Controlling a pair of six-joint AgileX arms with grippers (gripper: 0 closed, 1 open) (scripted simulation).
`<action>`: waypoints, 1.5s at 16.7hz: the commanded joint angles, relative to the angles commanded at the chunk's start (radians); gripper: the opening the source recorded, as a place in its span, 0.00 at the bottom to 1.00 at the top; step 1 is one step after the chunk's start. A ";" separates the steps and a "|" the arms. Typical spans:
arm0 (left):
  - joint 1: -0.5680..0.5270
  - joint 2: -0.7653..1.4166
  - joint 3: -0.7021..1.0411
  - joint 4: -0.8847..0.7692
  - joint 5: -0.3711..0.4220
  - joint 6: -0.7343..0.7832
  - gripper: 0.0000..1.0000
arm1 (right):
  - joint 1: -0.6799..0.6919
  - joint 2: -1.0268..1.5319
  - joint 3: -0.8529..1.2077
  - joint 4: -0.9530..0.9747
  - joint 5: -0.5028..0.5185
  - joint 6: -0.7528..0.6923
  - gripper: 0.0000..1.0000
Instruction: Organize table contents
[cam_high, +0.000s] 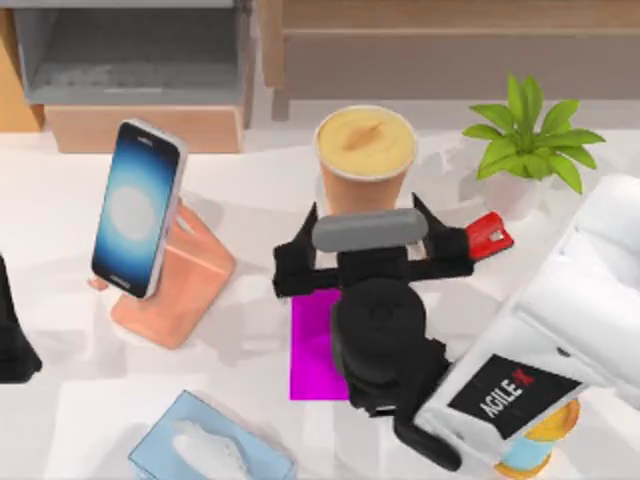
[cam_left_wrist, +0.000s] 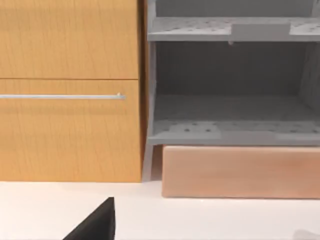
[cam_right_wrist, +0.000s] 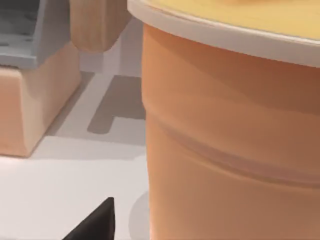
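The tall orange cup (cam_high: 365, 150) with its creamy yellow top stands at the back middle of the white table (cam_high: 80, 410). My right gripper (cam_high: 366, 212) is right in front of it, open, one finger on either side of the cup's near face without touching it. In the right wrist view the cup (cam_right_wrist: 230, 150) looms close beside one black fingertip (cam_right_wrist: 97, 225). The smartphone (cam_high: 137, 208), its screen glowing blue-white, leans upright on a salmon stand (cam_high: 185, 285) at the left. The mouse is hidden. My left gripper (cam_high: 12, 345) is parked at the left edge.
A magenta pad (cam_high: 312, 350) lies under the right arm. A red stapler (cam_high: 490, 236) pokes out beside the right finger. A tissue box (cam_high: 210, 450) sits front left, a potted plant (cam_high: 530, 140) back right, a yellow-and-blue cylinder (cam_high: 535, 445) front right. A grey shelf (cam_left_wrist: 230, 100) and a wooden cabinet (cam_left_wrist: 70, 90) stand behind.
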 joint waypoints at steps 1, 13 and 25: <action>0.000 0.000 0.000 0.000 0.000 0.000 1.00 | -0.003 0.026 0.026 0.037 0.018 0.006 1.00; 0.000 0.000 0.000 0.000 0.000 0.000 1.00 | -0.045 0.074 0.122 0.043 0.004 0.012 1.00; 0.000 0.000 0.000 0.000 0.000 0.000 1.00 | -0.072 0.090 0.147 0.032 -0.022 0.013 0.55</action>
